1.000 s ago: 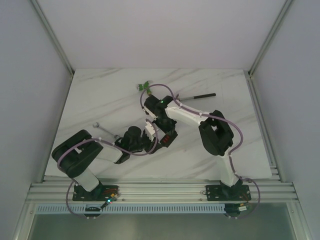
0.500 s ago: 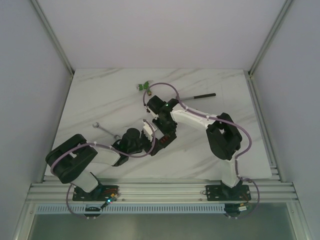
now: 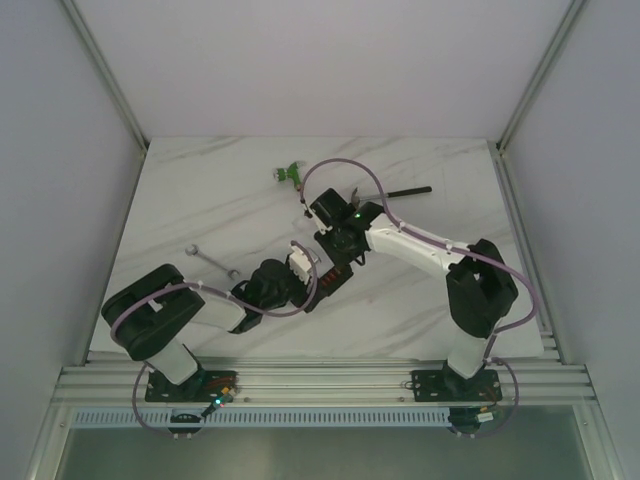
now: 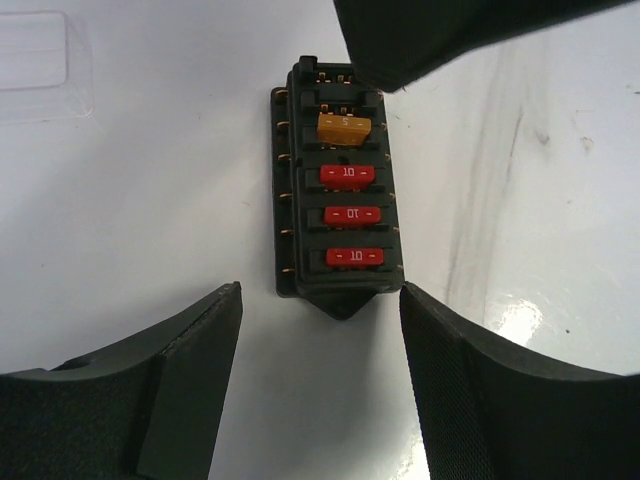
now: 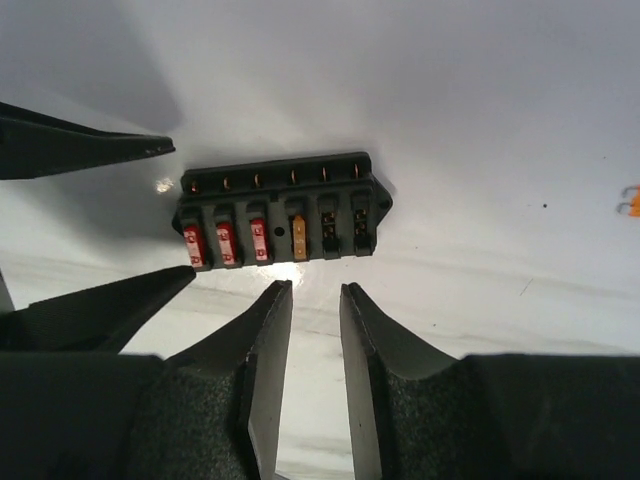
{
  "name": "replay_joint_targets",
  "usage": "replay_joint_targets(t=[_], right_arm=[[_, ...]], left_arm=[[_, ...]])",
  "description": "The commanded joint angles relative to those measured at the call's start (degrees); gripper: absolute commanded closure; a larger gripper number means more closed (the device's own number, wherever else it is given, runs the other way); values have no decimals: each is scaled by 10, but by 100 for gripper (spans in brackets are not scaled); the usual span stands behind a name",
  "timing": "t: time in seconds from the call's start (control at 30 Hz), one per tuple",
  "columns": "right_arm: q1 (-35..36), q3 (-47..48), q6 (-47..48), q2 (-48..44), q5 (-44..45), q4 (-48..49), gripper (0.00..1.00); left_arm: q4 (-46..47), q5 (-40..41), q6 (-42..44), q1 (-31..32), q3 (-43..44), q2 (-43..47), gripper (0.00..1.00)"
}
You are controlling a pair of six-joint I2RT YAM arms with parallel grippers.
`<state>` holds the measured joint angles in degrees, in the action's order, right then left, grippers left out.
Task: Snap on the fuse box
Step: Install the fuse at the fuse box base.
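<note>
1. The left arm let go of the fuse box. It lies flat on the white marbled desk between the two wrists, near the middle and a little toward the arms.
2. The left fingers have spread wide over the last second. They now stand released, one on each side of the box's near end, gripping nothing.
3. The right fingers were clenched a second ago and have parted to a narrow gap. Nothing sits between them, and they hang just off the long side of the box.
4. From overhead, the right arm's elbow has swung out toward the right edge of the desk, while its wrist has shifted only a little. The left arm has barely moved.
5. The box shows three red fuses and one orange fuse in a row, and the remaining slots look empty. It has no cover on it.
6. A clear lid lies on the desk well apart from the box, in the upper left corner of the left wrist view.
7. A loose orange fuse sits at the right edge of the right wrist view, far from the work.
8. The left gripper's release suggests the box is now placed where it was wanted. The snap itself looks undone, and the next move probably calls for fetching the lid and pressing it squarely down.
</note>
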<state>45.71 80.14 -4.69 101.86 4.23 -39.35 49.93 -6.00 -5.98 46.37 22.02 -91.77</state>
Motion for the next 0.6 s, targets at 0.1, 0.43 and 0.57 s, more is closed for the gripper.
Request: replay_joint_targets(t=[0.1, 0.43, 0.57], right_arm=[[-7, -23, 5, 26, -19, 30, 69], [-13, -15, 9, 57, -31, 40, 74], [-15, -12, 11, 68, -32, 40, 78]], left_arm=[[11, -2, 24, 2, 30, -19, 27], [11, -30, 32, 2, 52, -49, 32], [7, -37, 35, 2, 56, -59, 34]])
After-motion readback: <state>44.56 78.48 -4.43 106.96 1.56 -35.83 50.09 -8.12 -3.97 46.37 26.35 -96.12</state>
